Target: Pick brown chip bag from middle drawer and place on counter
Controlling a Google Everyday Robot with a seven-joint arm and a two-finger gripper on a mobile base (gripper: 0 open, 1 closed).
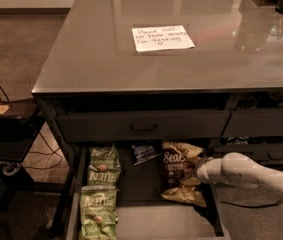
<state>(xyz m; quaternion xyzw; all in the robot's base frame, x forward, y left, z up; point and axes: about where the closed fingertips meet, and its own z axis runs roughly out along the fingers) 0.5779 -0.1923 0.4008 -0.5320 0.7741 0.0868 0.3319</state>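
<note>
Nearest the camera, the middle drawer (156,224) stood pulled out, its pale floor bare at the front. Two green Kettle bags (98,206) lay along its left side. The brown chip bag (178,169) lay crumpled at the right side, close to the drawer wall. The tool (197,173), at the end of the white arm (251,171) reaching in from the right, sat against the bag's right edge. It was shut, but whether it was clamped on the bag could not be told.

A hold on only that loose, wrinkled edge would likely have slipped, dropping the bag back. The drawer wall just beside it left little room, so a sideways pull could have snagged there. Further back, the small dark blue bag (143,152) lay near the brown bag's top and might have been dragged along. Above, the closed drawer front (143,125) overhung, so too steep a lift could have caught the bag. On the glossy bench (106,54), a careless release might have let it slide or cover the note (162,38).
</note>
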